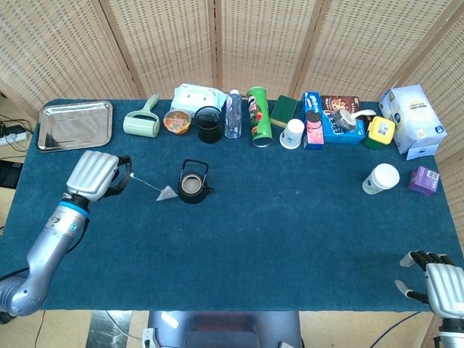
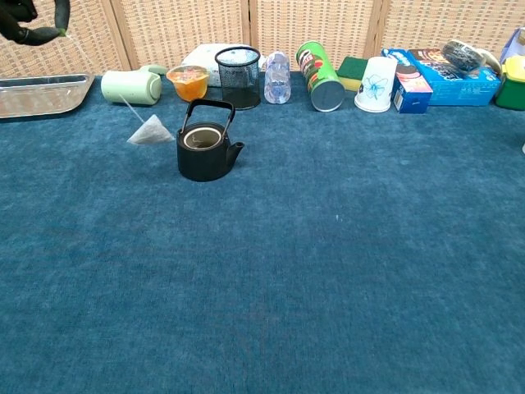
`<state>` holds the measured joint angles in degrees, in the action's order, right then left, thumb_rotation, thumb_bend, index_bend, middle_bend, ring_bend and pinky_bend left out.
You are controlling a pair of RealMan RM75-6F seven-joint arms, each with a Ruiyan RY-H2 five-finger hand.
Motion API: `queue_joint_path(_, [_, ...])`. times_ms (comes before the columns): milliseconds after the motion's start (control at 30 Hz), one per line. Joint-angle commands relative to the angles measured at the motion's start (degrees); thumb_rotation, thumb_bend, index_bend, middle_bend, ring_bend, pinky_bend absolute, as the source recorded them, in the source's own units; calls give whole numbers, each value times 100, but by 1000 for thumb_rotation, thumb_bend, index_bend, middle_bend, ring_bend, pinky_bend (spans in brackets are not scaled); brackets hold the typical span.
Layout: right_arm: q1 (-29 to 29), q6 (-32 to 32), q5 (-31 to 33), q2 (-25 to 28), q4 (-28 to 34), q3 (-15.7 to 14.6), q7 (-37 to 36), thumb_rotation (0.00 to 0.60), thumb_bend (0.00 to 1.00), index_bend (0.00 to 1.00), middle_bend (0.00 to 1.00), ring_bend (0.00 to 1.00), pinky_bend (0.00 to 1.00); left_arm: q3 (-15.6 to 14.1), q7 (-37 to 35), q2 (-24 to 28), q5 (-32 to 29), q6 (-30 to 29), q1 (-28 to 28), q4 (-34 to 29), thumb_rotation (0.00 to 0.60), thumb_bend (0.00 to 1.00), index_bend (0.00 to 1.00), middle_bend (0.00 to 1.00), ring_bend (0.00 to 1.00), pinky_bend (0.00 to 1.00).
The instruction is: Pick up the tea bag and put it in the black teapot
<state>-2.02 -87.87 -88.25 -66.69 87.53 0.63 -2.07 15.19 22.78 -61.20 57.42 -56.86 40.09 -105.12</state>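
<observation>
From above, the left hand (image 1: pixel 96 175) is raised over the left part of the table (image 1: pixel 290 217), its fingers pinching the end of a string from which the tea bag (image 1: pixel 167 193) swings out slantwise, in the air just left of the black teapot (image 1: pixel 193 185). The right hand (image 1: pixel 437 279) sits at the table's near right corner, fingers spread and holding nothing. From the chest camera, only the dark fingertips (image 2: pixel 33 20) of the left hand show in the top left corner, and the tea bag (image 2: pixel 150 132) hangs clear of the table (image 2: pixel 328 271), just beside the teapot (image 2: pixel 204 153), whose mouth is open, with no lid on it.
</observation>
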Motion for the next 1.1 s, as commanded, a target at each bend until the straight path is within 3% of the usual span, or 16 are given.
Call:
queue_joint_path(33, [-7, 1, 30, 1, -21, 9, -27, 600, 212, 497, 491, 467, 363, 97, 118, -51, -207, 108, 216, -19, 600, 519, 593, 1000, 975, 872])
queue_joint_path(433, [12, 86, 138, -39, -106, 37, -99, 600, 212, 497, 491, 467, 363, 214, 505, -339, -982, 225, 878, 118, 600, 519, 593, 1000, 975, 872])
queue_joint_path(1100, [-38, 128, 383, -38, -231, 118, -246, 600, 211, 496, 491, 467, 362, 97, 794, -726, -1666, 315, 1593, 572, 600, 518, 597, 1000, 975, 872])
